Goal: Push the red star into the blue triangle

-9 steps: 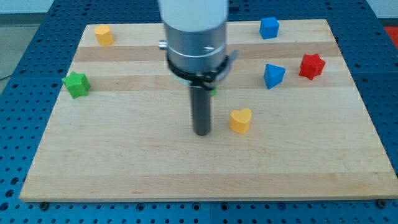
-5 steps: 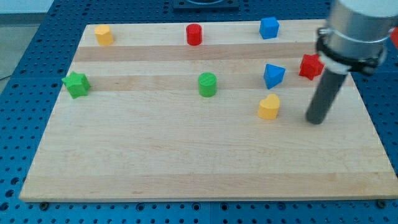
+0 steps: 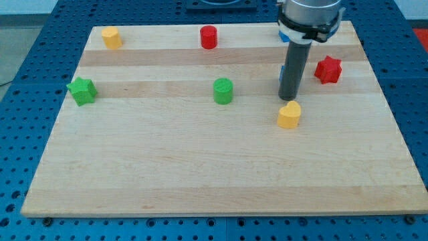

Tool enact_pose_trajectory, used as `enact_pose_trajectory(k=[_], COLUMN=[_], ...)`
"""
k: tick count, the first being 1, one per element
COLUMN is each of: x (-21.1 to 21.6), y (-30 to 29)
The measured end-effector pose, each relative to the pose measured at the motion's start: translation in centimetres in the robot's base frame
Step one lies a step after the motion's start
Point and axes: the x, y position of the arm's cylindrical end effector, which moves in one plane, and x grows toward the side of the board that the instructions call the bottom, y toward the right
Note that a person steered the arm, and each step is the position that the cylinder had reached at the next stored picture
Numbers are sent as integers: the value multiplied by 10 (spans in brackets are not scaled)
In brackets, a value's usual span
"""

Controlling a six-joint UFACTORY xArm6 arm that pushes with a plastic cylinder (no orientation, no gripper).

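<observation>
The board [image 3: 200, 167] is pale wood with smooth stripes of grain. The red star [image 3: 328, 69] and the green cylinder [image 3: 223, 91] look like smooth, matt plastic. The rod [image 3: 293, 73] is dark and dull, under a shiny metal ring [image 3: 309, 17].

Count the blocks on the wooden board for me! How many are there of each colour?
Red: 2, the red star and the red cylinder.
Green: 2, the green star and the green cylinder.
Yellow: 2, the top-left yellow block and the yellow block below my tip.
Blue: 2, the lower blue block and the upper blue block, both mostly hidden behind my arm.
Total: 8.
</observation>
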Motion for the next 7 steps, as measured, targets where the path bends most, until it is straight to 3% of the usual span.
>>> enact_pose_trajectory(k=[2,3,4,5,6,7], x=[-8,-48,-57,-44,-41,-41], y=[138,168,124,25,-7,75])
